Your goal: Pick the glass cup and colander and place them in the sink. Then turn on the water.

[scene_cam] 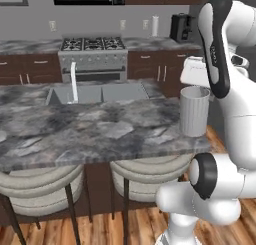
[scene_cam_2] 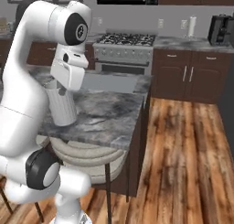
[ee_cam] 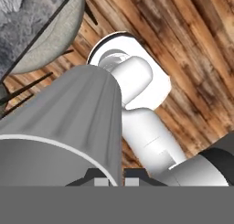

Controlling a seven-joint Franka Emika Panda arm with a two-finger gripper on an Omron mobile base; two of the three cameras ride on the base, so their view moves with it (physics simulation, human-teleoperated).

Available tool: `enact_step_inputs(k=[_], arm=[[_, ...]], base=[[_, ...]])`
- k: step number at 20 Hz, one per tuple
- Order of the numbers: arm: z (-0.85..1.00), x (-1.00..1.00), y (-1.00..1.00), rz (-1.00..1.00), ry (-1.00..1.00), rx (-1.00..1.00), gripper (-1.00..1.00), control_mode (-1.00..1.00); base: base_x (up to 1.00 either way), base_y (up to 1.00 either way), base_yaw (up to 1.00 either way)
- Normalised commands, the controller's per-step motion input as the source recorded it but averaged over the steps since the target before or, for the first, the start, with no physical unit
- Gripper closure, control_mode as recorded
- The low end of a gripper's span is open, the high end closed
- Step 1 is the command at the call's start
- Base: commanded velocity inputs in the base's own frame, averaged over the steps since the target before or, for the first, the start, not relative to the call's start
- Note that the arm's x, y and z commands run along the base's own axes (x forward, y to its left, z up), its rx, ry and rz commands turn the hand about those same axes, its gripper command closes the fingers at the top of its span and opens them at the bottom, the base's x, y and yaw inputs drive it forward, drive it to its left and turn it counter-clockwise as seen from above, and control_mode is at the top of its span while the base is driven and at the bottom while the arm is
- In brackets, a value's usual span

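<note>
gripper (ee_cam: 113, 181): closed on the rim of the glass cup; in hand view one dark tip on each side of the cup wall at the bottom edge
gripper in base views: hidden behind the white hand just above the cup mouth, fingers not discernible there
glass cup (scene_cam: 194, 110): upright, pale grey, faint vertical ribs, held in the air in front of the tabletop, over the floor; base clear of the surface
glass cup, right base view (scene_cam_2: 62, 105): below the hand, in front of the near edge of the tabletop, partly covered by the arm
glass cup, hand view (ee_cam: 68, 122): seen from rim down along its outside, wood floor (ee_cam: 192, 49) and a stool seat (ee_cam: 50, 40) beyond it
tabletop (scene_cam: 90, 129): grey marbled island slab, two pale round-backed stools tucked under the near edge
sink (scene_cam: 95, 94): recessed in the far side of the tabletop, well apart from the cup, left of it in left base view
faucet (scene_cam: 74, 82): pale, arched, standing at the basin's front-left, no blue stream at the spout
basin contents: none made out from this angle
arm (scene_cam: 220, 44): rises at right of left base view, folds over and down to the cup
background: stove (scene_cam: 93, 54) against the back wall, dark wood cabinets either side, coffee maker (scene_cam: 180, 27) on the back counter at right
</note>
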Motion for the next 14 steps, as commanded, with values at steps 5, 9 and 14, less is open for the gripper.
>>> enact_step_inputs(k=[5, 9, 14], arm=[[0.00, 0.00, 0.00, 0.00, 0.00, 0.00, 1.00, 1.00], [0.00, 0.00, 0.00, 0.00, 0.00, 0.00, 1.00, 1.00], [0.00, 0.00, 0.00, 0.00, 0.00, 0.00, 1.00, 1.00]], base=[[-0.24, -0.15, 0.47], [-0.02, -0.01, 0.50], [0.00, 0.00, 0.50]])
